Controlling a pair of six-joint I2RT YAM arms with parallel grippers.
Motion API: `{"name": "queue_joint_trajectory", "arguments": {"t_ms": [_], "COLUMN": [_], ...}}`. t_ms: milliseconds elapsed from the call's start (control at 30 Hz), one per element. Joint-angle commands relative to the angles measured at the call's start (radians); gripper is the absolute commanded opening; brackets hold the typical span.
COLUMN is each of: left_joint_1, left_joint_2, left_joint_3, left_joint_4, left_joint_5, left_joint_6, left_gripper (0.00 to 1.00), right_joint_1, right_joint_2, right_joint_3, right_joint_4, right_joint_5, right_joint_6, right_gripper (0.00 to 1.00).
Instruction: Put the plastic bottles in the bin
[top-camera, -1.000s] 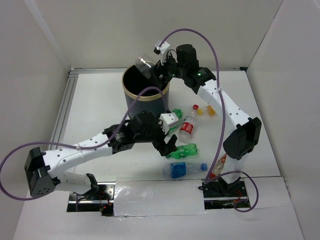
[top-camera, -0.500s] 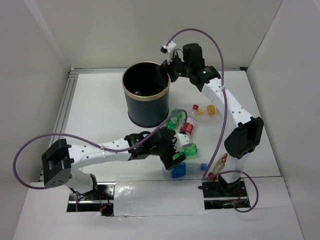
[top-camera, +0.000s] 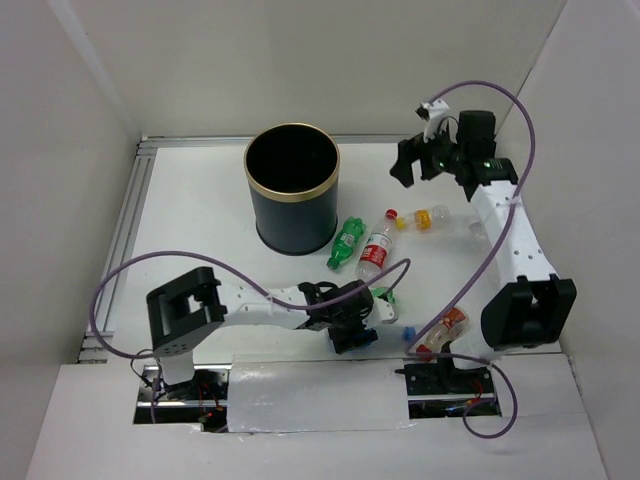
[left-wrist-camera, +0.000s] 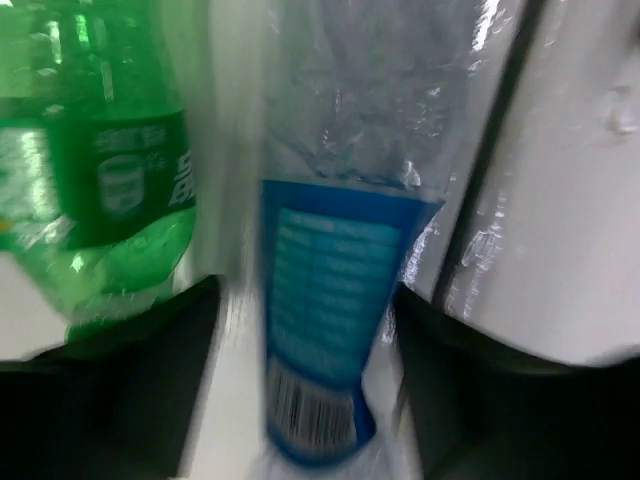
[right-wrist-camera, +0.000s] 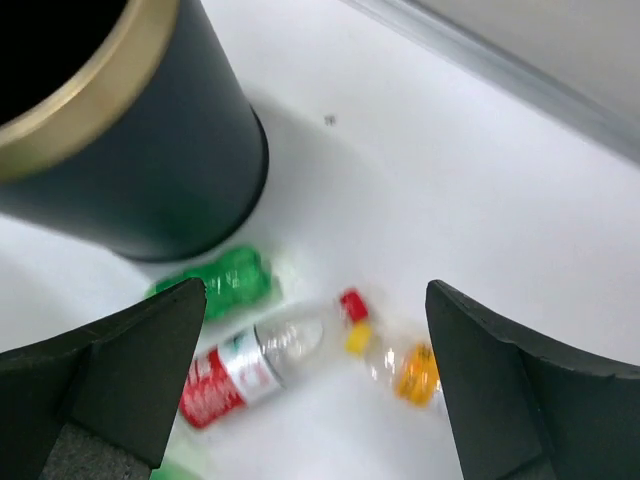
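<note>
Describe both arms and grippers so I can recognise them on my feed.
They match. The left arm and right arm have white links and bulky black joints, each with a looping purple cable. The left gripper and right gripper are black, with broad, flat, dark fingers.

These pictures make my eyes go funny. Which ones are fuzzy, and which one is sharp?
Left wrist view: the most smeared, with the blue-label bottle and green bottle streaky and glare on the clear plastic. Right wrist view: softly blurred, with the bin and red-label bottle fuzzy-edged. Top view: sharp and evenly lit.
</note>
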Motion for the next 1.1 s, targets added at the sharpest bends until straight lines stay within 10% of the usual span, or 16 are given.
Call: {"name": "queue_joint_trajectory", "arguments": {"t_ms": [0,100,133,167,533,1067], "left_joint_1": [-0.011,-0.02,-0.02,-0.02,0.009,0.601], "left_joint_2": [0.08,0.065,0.042,0.016,-0.349,-0.394], "left_joint_3": [0.067,0.076,0.076,0.066,0.156,0.36], "left_joint_4": [-0.033,-0.056,-0.056,-0.065,-0.136,0.147], "left_joint_5": [0.019,0.03,0.03,0.03,-0.137,-0.43], "left_joint_6": [0.043,0.018,0.004,-0.008,-0.051,-0.31], "left_gripper": [0.71,0.41,0.1,0.02,0.0,0.05], "right_joint_1": [-0.022,-0.069,-0.095,-0.111,-0.29,-0.508], "right_joint_2": [-0.117,-0.191,-0.211,-0.246,-0.348,-0.308], "right_joint_3": [-0.113,-0.196,-0.259,-0.29,-0.545,-0.629], "right_joint_4": [-0.033,-0.061,-0.061,-0.051,0.038,0.02], "right_joint_5": [-0.055,-0.055,-0.014,0.007,0.357,0.251], "right_joint_6": [-0.056,-0.097,-0.106,-0.106,-0.077,-0.172], "right_gripper": [0.97,0.9,0.87,0.84,0.97,0.98]}}
